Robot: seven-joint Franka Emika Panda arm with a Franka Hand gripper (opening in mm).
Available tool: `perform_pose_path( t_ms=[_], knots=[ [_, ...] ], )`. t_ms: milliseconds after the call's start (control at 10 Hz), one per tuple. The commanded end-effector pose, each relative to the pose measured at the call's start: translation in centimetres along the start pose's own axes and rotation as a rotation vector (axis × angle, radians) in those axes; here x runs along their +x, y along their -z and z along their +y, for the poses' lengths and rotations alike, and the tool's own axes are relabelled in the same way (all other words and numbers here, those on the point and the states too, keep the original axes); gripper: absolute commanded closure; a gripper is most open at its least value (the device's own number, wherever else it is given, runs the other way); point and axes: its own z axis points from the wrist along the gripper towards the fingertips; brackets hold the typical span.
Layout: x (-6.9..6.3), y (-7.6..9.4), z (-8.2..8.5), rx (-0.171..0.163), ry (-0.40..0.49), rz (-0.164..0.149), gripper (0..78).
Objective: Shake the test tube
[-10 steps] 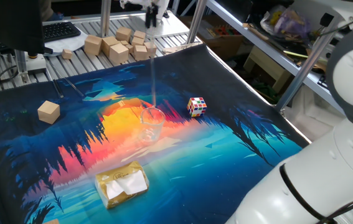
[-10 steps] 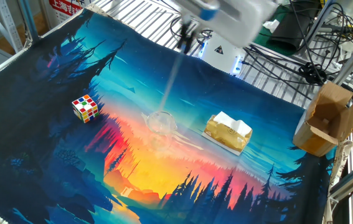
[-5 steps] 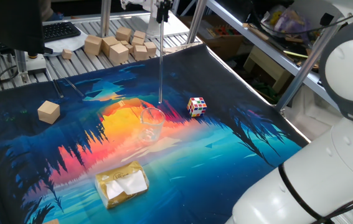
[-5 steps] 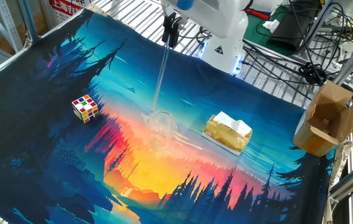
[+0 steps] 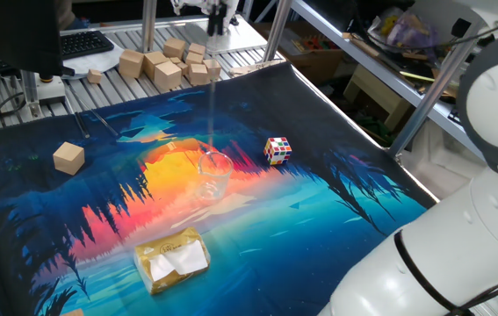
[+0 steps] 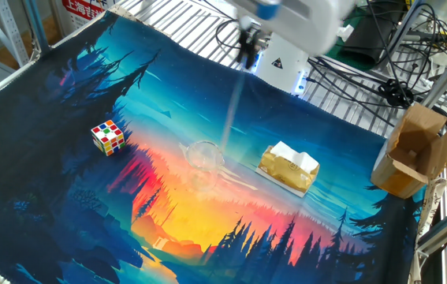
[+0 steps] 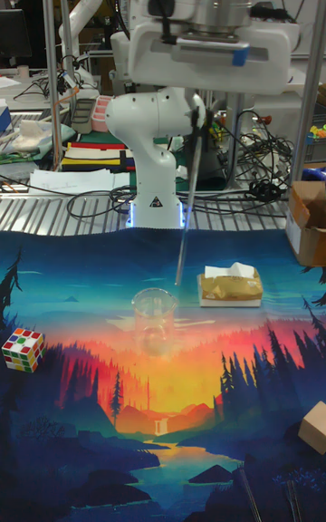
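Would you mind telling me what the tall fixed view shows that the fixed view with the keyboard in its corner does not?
Only the tall view shows the robot base behind the mat and the brown cardboard box at right. Only the keyboard view shows the pile of wooden blocks and the keyboard. Both show the gripper holding the test tube above the mat, the clear cup, the Rubik's cube and the tissue pack.

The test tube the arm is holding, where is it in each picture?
One fixed view: test tube, a faint blur top centre, above the cup.
The other fixed view: a blurred streak upper centre, right of the cup.
Tall fixed view: tilted at centre, hanging from the gripper, above and right of the cup.
Shared landmark: the cup.
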Motion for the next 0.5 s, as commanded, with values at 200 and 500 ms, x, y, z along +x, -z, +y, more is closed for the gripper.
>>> perform_pose_path(
  t_ms=[200, 500],
  knots=[
    [0.7, -0.7, 2.7, -0.031, -0.017, -0.018, 76.4],
    [-0.2, -1.5, 1.3, -0.012, 0.011, -0.037, 76.4]
  ],
)
